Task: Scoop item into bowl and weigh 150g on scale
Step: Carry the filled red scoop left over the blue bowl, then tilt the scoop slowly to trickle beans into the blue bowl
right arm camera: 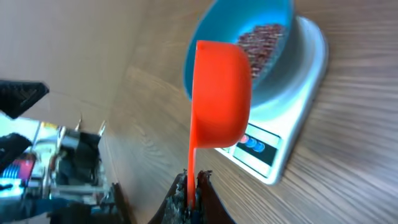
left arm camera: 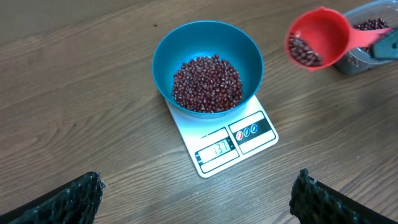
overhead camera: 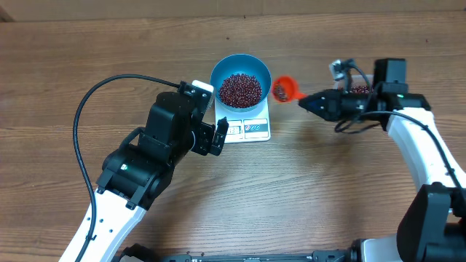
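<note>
Right end effector point(right arm camera: 191, 190) on scoop point(right arm camera: 221, 93); scale point(left arm camera: 211, 134) readable

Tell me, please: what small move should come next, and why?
Probably carry the red scoop, which the right gripper holds by its handle, over the blue bowl and tip gently: it holds beans and hangs beside the bowl.
</note>
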